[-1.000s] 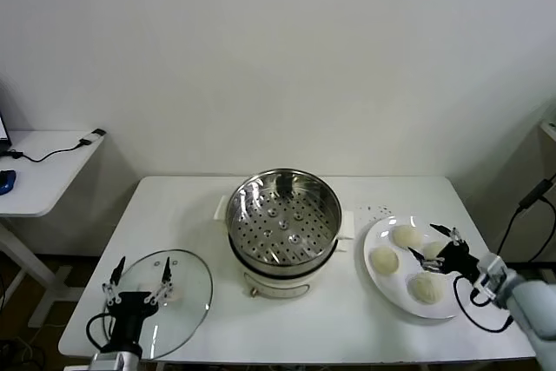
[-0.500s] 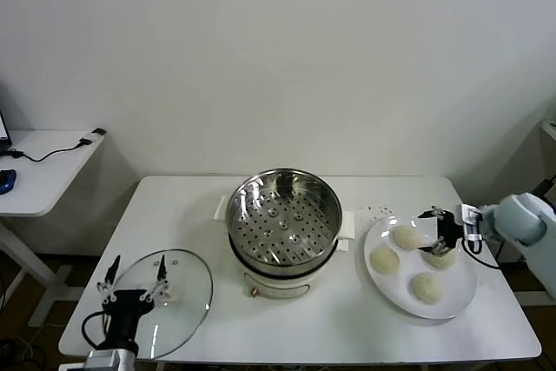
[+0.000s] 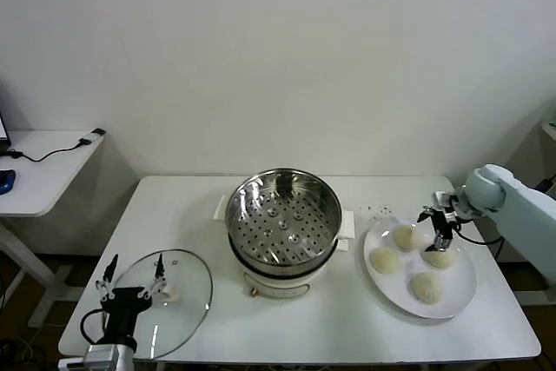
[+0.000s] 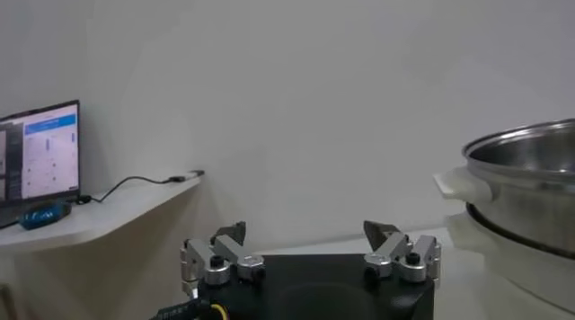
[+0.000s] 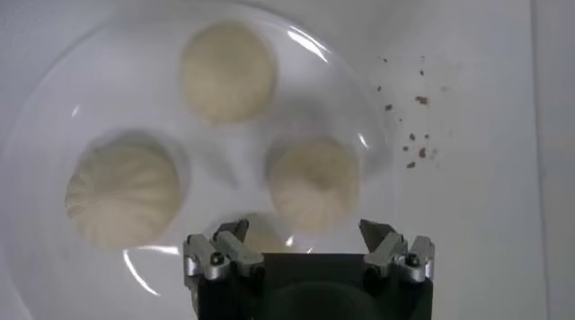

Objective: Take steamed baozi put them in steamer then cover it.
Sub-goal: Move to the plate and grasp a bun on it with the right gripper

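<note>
Four off-white baozi lie on a white plate [image 3: 458,281] at the table's right: one at the far side [image 3: 404,236], one at the left [image 3: 383,259], one at the right [image 3: 440,257], one nearest [image 3: 425,288]. My right gripper [image 3: 438,227] hovers open over the plate's far part, empty. In the right wrist view its jaws [image 5: 305,232] stand open above a baozi [image 5: 313,181], with another partly hidden under them [image 5: 266,238]. The steel steamer [image 3: 282,221] stands open at the table's middle. The glass cover [image 3: 187,280] lies flat at the front left. My left gripper [image 3: 132,282] waits open beside it.
A side table [image 3: 39,171] with a cable and a mouse stands off to the left. The left wrist view shows the steamer's rim [image 4: 530,155] and a laptop [image 4: 40,151]. Dark crumbs [image 5: 409,137] dot the table beside the plate [image 5: 54,88].
My right gripper has swung from the plate's front right to its far side and now hangs above the baozi. The left gripper has hardly moved.
</note>
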